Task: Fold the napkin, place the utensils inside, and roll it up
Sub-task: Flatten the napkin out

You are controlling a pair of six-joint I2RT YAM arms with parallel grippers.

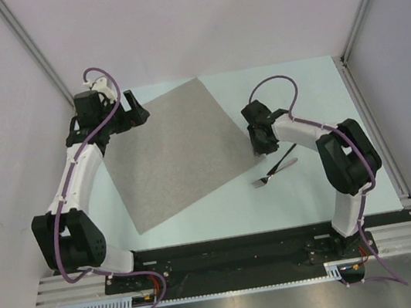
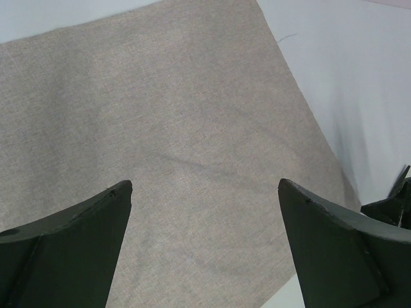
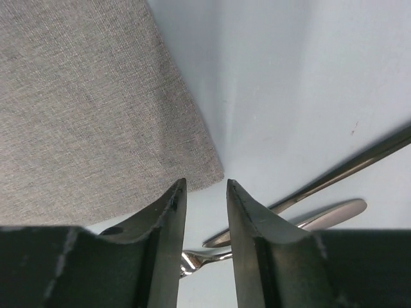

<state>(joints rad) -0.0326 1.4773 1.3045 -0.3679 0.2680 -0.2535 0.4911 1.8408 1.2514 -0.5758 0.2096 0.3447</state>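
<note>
The grey-beige napkin [image 1: 174,151] lies flat and unfolded on the table, turned like a diamond. My left gripper [image 1: 134,107] hovers wide open over its left corner, and only cloth [image 2: 167,141] shows between the fingers [image 2: 96,224]. My right gripper [image 1: 261,147] is at the napkin's right corner [image 3: 212,172]. Its jaws stand a narrow gap apart with nothing between them [image 3: 205,185]. Just right of that corner lie the utensils: a silver fork [image 1: 275,173] and a thin dark utensil [image 1: 284,159], side by side on the bare table. The right wrist view shows the fork [image 3: 334,212] and the dark utensil [image 3: 350,167] behind the fingers.
The pale blue table [image 1: 296,85] is bounded by white walls at the back and sides. A metal rail [image 1: 373,127] runs along the right edge. The arm bases stand on the black strip [image 1: 228,248] at the near edge.
</note>
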